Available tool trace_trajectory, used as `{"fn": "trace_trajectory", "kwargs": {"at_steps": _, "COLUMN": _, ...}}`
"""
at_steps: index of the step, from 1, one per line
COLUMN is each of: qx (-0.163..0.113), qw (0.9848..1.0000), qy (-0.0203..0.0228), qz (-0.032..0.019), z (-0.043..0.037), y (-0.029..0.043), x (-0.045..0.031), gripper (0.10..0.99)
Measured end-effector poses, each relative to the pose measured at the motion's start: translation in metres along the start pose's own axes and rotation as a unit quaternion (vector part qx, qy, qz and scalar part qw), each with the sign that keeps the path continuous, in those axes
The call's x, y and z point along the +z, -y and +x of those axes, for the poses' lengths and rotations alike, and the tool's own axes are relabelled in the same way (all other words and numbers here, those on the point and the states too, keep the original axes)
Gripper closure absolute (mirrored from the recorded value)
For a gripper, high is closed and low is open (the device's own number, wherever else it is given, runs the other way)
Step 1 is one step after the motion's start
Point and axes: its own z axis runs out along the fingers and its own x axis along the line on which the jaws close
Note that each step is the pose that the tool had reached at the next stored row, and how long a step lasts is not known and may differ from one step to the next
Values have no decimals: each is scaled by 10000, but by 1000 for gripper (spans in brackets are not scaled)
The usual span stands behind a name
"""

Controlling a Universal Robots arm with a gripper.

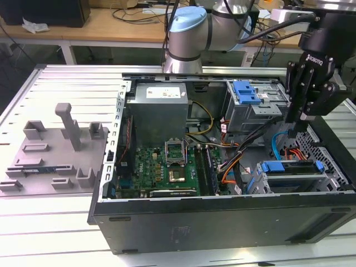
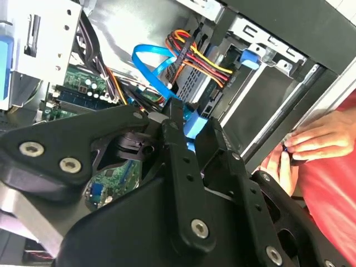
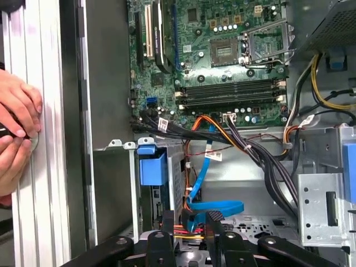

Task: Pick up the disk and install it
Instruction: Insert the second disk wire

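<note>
I am hovering over the open black computer case, holding nothing.

My black two-fingered gripper is hanging with its jaws narrowly parted and empty. The flat silver disk in its blue plastic carrier bracket is sitting below me in the grey metal drive cage, apart from my fingertips. A person's hands are resting beside the case.

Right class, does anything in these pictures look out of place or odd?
Yes: a person's hands rest on the table right beside the open case while the gripper hangs over its drive bay.
</note>
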Motion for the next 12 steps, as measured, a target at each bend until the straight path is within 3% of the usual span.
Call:
{"fn": "trace_trajectory", "kwargs": {"at_steps": 5, "qx": 5, "qw": 10000, "qy": -65, "qz": 3, "z": -14, "y": 19, "x": 37, "gripper": 725}}
{"fn": "trace_trajectory", "kwargs": {"at_steps": 7, "qx": 12, "qw": 9999, "qy": -142, "qz": 7, "z": -27, "y": 21, "x": 71, "gripper": 725}}
{"fn": "trace_trajectory", "kwargs": {"at_steps": 12, "qx": 26, "qw": 9997, "qy": -253, "qz": 7, "z": -70, "y": 19, "x": 105, "gripper": 741}}
